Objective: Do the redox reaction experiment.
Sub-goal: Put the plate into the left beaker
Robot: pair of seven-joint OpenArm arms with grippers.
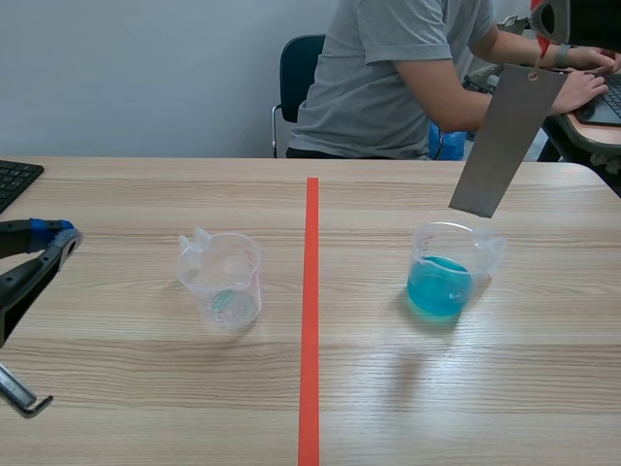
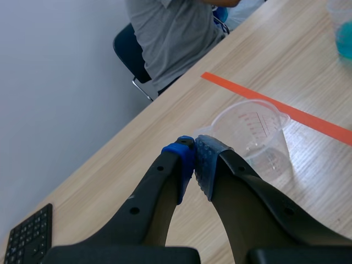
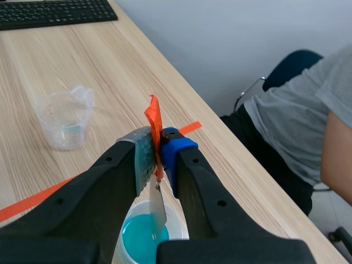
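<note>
A grey metal strip hangs tilted from an orange tag. My right gripper is shut on that tag, raised at the far right. The strip's lower end hovers just above a clear beaker of blue liquid, seen under the gripper. An empty clear beaker stands left of the orange line. My left gripper is low at the table's left edge, shut on nothing, with the empty beaker just ahead of its pads.
A person sits across the table on a dark chair, hands at a keyboard on the far right. A black keyboard lies at the table's left edge. Bare wood surrounds both beakers.
</note>
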